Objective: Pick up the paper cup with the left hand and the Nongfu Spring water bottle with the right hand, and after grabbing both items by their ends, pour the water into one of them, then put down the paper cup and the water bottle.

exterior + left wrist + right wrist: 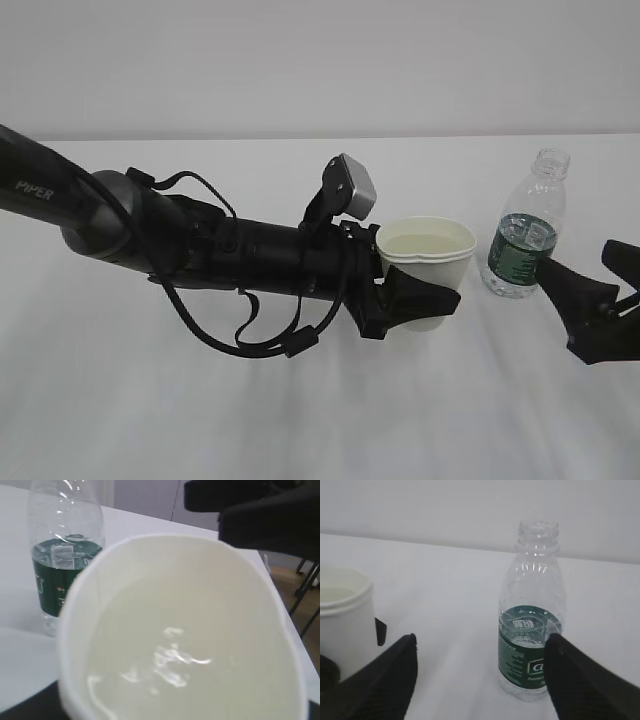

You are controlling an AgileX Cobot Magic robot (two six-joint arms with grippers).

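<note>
Exterior view showed the left hand pinching the paper cup, water inside, just left of the Nongfu Spring water bottle, which stood upright on the table. The right hand was spread, apart from the bottle. Setting the cup down well probably meant lowering it level, releasing only once it rested.

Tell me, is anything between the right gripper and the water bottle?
Nothing visible is. The right gripper is open, and the water bottle stands upright on the table just ahead, with bare tabletop between. The paper cup is off to one side.
</note>
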